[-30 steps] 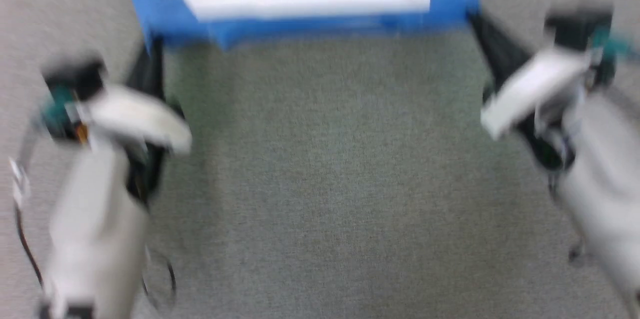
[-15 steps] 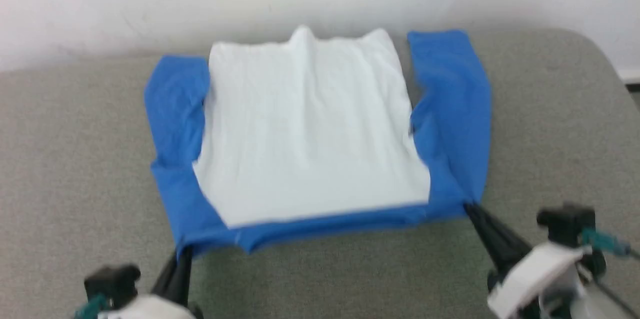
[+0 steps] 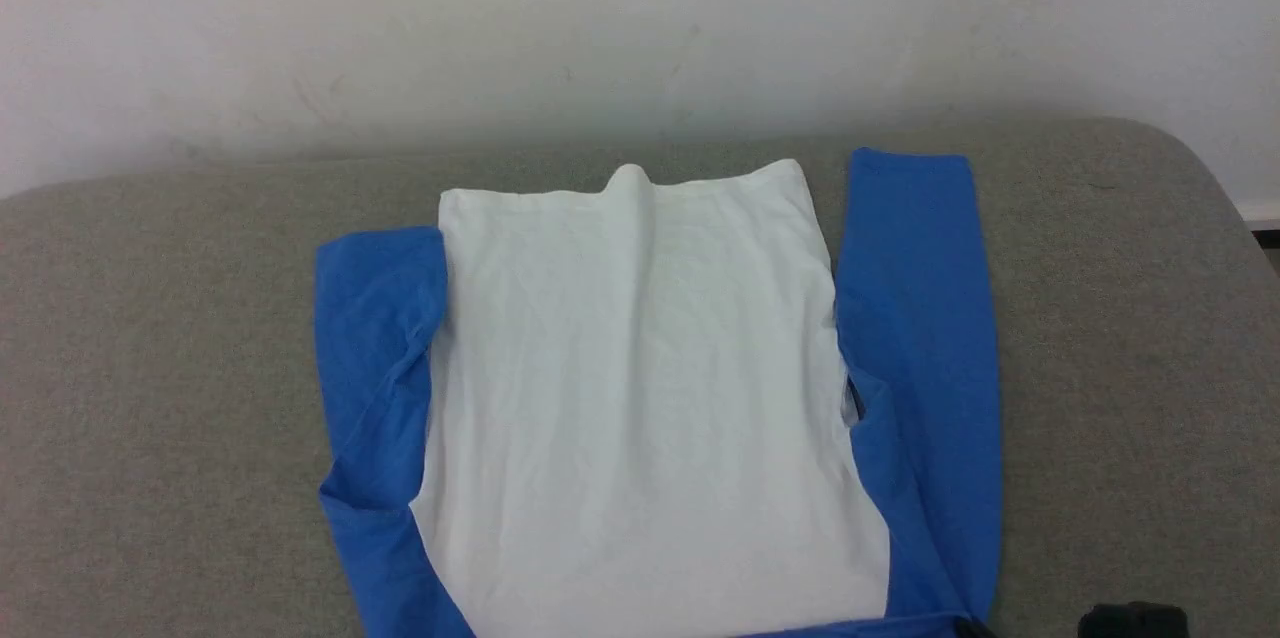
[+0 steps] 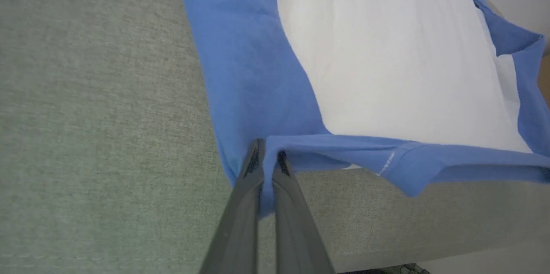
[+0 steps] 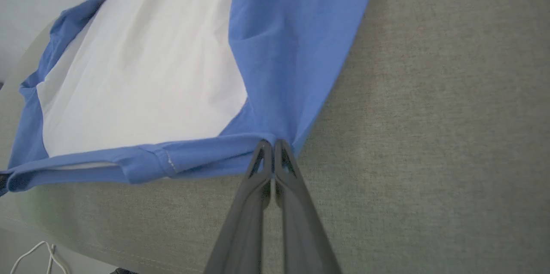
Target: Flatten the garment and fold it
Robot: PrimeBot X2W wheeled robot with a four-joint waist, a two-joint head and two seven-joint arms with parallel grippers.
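I see the garment spread mid-frame on the grey cushion in the head view, my left gripper clamped on its blue near corner at lower centre of its wrist view, my right gripper pinching the opposite blue corner likewise.

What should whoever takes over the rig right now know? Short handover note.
Left gripper: shut on the garment, at the left corner of its near blue edge.
Right gripper: shut on the same blue edge, at the right corner.
Garment: on the grey padded surface, white panel up, blue sleeves lying along both sides, far white edge toward the wall.
Done: spread mostly flat.
Left: a ridge rises at the middle of the far edge; smooth it, then fold. The fold looks not yet made.
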